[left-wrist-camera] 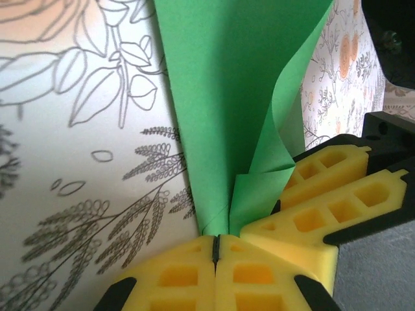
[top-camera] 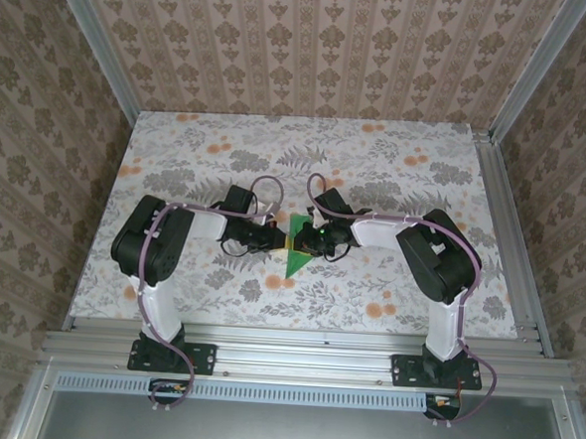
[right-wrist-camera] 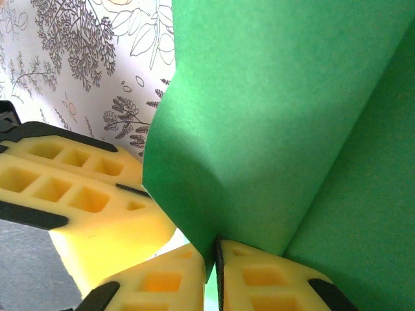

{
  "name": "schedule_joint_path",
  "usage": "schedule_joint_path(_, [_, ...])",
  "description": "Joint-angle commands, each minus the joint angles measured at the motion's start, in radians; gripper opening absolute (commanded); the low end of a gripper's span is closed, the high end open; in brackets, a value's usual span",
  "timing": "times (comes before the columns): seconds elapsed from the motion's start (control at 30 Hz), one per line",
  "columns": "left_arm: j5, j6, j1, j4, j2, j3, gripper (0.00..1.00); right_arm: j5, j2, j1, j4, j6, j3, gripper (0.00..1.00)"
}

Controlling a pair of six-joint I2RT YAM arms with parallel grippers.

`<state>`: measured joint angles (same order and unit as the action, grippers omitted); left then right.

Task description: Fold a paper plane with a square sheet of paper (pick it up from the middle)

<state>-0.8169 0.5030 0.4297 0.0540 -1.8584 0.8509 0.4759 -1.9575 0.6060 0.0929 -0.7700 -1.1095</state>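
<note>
The bright green sheet of paper (top-camera: 292, 262) hangs partly folded between my two grippers over the middle of the table, with a point towards the near edge. My left gripper (top-camera: 278, 240) is shut, and the paper's narrow creased end (left-wrist-camera: 224, 194) runs right into its yellow fingertips (left-wrist-camera: 194, 272). My right gripper (top-camera: 309, 242) faces it from the other side, part open around a curled flap of the paper (right-wrist-camera: 272, 116). The green edge passes down between the right gripper's fingertips (right-wrist-camera: 259, 278). The two grippers' fingers nearly touch: the right one's fingers (left-wrist-camera: 324, 194) sit beside the left one's.
The floral-patterned tabletop (top-camera: 376, 165) stretches behind and to both sides of the grippers. Patterned walls and aluminium rails (top-camera: 506, 242) close it in. Both arms bend inward from their bases at the near edge.
</note>
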Motion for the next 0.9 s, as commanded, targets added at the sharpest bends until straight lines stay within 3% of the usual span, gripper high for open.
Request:
schedule_joint_path(0.0, [0.019,0.007,-0.008,-0.043,0.050,0.000,0.00,0.006,-0.023,0.002,0.007,-0.008,0.019,0.16])
schedule_joint_path(0.87, [0.070,-0.024,0.020,-0.071,-0.045,0.026,0.00,0.022,0.027,0.001,-0.033,0.000,0.017,0.18])
